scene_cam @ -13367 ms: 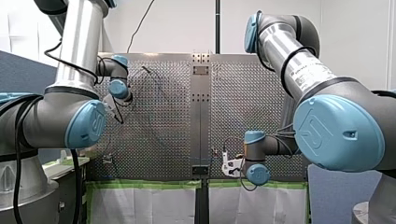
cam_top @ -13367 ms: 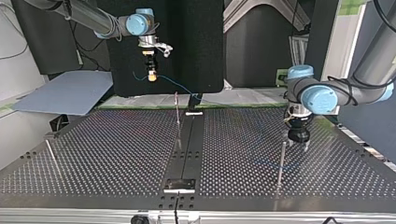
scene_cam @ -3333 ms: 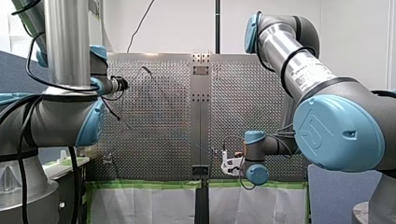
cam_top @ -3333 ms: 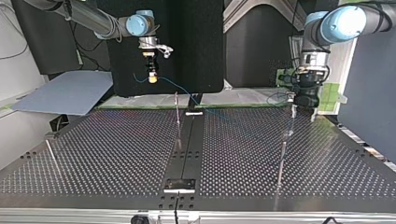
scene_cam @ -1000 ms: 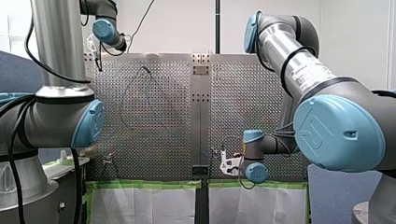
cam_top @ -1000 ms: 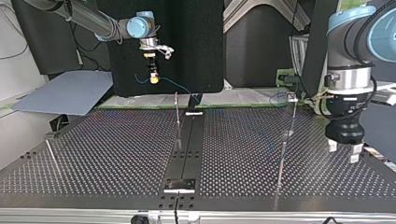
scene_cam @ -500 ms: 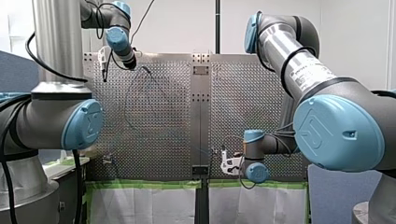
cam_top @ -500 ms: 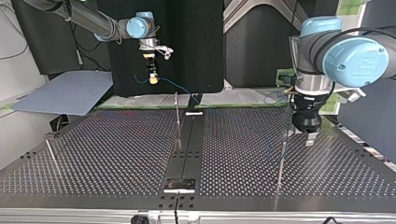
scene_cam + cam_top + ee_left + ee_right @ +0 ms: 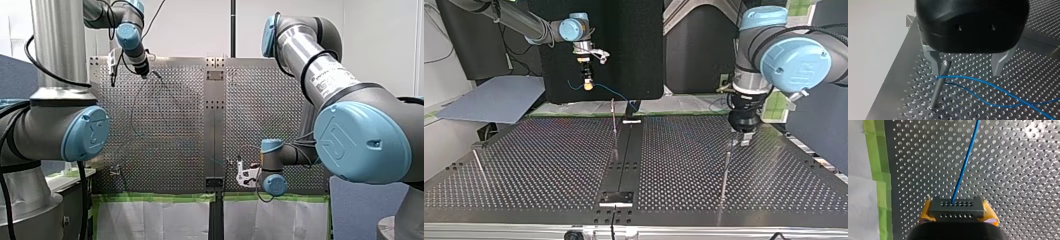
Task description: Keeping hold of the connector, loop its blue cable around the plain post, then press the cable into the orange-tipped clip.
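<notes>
Connector [image 9: 956,208] is clamped between the yellow pads [image 9: 991,217] of my right gripper [image 9: 958,214], which hangs down over the table's [image 9: 549,165] far edge in the top view, cable [image 9: 965,162] running out ahead. My left arm reaches in from above, left gripper [image 9: 966,72] pointing down over the post [image 9: 940,83], fingers [image 9: 931,58] wide apart, post top just inside one finger, cable looped against it

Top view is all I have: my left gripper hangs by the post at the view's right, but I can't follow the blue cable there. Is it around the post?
Observer: The left wrist view shows the blue cable touching the plain post, with two strands leaving it to one side; it looks looped.
Operator: Is my left gripper holding it?
Observer: No, the left gripper is open.
Operator: And the connector?
Observer: The connector is clamped in the right gripper.
</notes>
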{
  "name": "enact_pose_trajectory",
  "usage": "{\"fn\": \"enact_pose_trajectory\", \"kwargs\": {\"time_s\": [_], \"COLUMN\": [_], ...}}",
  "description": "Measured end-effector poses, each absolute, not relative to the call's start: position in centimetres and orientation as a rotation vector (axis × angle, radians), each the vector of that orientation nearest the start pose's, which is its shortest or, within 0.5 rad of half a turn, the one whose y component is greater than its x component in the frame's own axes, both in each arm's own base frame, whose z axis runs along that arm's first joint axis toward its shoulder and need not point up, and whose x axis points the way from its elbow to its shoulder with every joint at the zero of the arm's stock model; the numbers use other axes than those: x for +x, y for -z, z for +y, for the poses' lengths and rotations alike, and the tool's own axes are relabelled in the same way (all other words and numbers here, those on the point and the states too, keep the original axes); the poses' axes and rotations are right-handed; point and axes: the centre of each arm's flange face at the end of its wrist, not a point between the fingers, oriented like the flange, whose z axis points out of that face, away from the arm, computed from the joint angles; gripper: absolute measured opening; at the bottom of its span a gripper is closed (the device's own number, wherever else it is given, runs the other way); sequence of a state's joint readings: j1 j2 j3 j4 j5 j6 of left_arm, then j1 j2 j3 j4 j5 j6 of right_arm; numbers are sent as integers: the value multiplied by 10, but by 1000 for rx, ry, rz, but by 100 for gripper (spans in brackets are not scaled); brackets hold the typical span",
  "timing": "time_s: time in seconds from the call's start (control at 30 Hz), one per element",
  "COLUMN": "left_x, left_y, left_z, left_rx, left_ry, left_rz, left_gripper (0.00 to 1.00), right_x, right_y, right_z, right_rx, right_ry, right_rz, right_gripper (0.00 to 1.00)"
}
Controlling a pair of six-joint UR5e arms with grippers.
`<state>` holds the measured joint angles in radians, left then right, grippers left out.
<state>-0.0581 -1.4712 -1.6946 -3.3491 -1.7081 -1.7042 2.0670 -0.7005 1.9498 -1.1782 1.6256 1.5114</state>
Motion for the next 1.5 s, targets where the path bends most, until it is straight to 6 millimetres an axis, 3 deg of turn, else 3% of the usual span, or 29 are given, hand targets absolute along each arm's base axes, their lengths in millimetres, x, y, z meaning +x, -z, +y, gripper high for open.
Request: {"fn": "enact_pose_trajectory", "kwargs": {"time_s": [0.43,1.5], "left_x": [412,413], "left_y": [-489,-487], "left_z": [-149,-147], "left_rx": [-145,-233], "left_ry": [69,55], "left_rz": [1818,1815], "left_gripper": [98,98], "right_x": [371,371], "right_y": [42,43], "right_z": [-416,-415], "right_rx": [1605,1621], "right_ry": [-1442,-1433], "right_rz": [-948,-956], "right_gripper": [0,0]}}
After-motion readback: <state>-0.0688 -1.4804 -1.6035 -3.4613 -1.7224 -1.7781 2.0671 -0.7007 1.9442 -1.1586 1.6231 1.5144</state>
